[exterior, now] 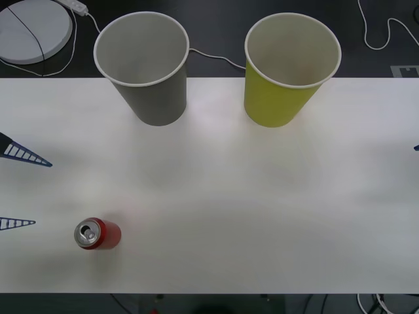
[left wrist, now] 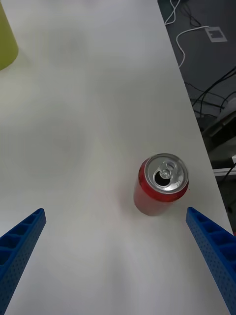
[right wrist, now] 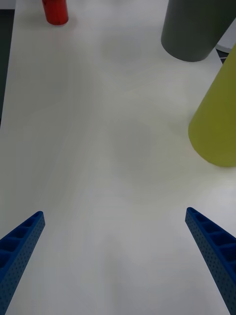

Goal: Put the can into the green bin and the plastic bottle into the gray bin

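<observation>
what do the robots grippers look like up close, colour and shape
Both look alike. The left gripper has two blue fingers that taper to a point, with ribbed open cells along one side and a fine dotted texture on the flat face. The right gripper has matching fingers.

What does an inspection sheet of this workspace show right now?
Surface: white table, bare apart from the job's things.
Job's things: can upright near the front left; gray bin and green bin upright at the far edge, apart; no bottle seen.
Clutter: nothing seen.
Grippers: left gripper open beside the can; right gripper open at the right edge.
Cables: white cable behind the bins.
Surroundings: round white disc on dark floor.
</observation>
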`<move>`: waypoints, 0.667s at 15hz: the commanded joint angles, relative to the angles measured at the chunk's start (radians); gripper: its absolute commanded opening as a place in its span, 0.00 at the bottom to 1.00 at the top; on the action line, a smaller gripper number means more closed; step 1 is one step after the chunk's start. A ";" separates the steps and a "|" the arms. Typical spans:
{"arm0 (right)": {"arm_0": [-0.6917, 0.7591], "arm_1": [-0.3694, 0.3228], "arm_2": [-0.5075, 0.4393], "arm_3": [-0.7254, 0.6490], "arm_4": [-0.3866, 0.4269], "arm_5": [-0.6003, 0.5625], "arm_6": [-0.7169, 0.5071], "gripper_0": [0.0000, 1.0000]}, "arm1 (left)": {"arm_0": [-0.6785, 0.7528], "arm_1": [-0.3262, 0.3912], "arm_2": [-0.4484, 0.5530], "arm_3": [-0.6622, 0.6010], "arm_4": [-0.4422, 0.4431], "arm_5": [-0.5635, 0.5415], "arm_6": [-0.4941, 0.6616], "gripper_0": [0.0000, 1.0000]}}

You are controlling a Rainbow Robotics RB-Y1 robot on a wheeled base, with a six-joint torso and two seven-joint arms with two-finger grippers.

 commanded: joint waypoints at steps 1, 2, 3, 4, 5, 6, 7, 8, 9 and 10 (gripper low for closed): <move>0.000 0.000 0.000 0.000 0.000 0.000 0.000 1.00 | 0.000 0.000 -0.049 0.089 0.036 0.000 -0.114 1.00; 0.000 0.000 0.000 0.000 0.000 0.000 0.000 1.00 | -0.001 -0.001 -0.075 0.126 0.054 0.000 -0.154 1.00; 0.000 0.000 0.000 0.000 0.000 0.000 0.000 1.00 | -0.001 0.000 -0.106 0.163 0.079 0.000 -0.196 1.00; 0.000 0.000 0.000 0.000 0.000 0.000 0.000 1.00 | -0.005 -0.001 -0.131 0.196 0.100 0.000 -0.234 1.00; 0.000 0.000 0.000 0.000 0.000 0.000 0.000 1.00 | -0.011 -0.001 -0.160 0.235 0.119 0.000 -0.277 1.00; 0.000 0.000 0.000 0.000 0.000 0.000 0.000 1.00 | -0.021 -0.001 -0.195 0.275 0.136 0.000 -0.317 1.00; 0.000 0.000 0.000 0.000 0.000 0.000 0.000 1.00 | -0.034 -0.001 -0.235 0.315 0.157 0.000 -0.361 1.00; 0.000 0.000 0.000 0.000 0.000 0.000 0.000 1.00 | -0.049 -0.001 -0.270 0.354 0.179 0.000 -0.398 1.00; 0.000 0.000 0.000 0.000 0.000 0.000 0.000 1.00 | -0.067 -0.001 -0.316 0.399 0.206 0.000 -0.435 1.00; 0.000 0.000 0.000 0.000 0.000 0.000 0.000 1.00 | -0.089 -0.001 -0.361 0.442 0.232 0.000 -0.467 1.00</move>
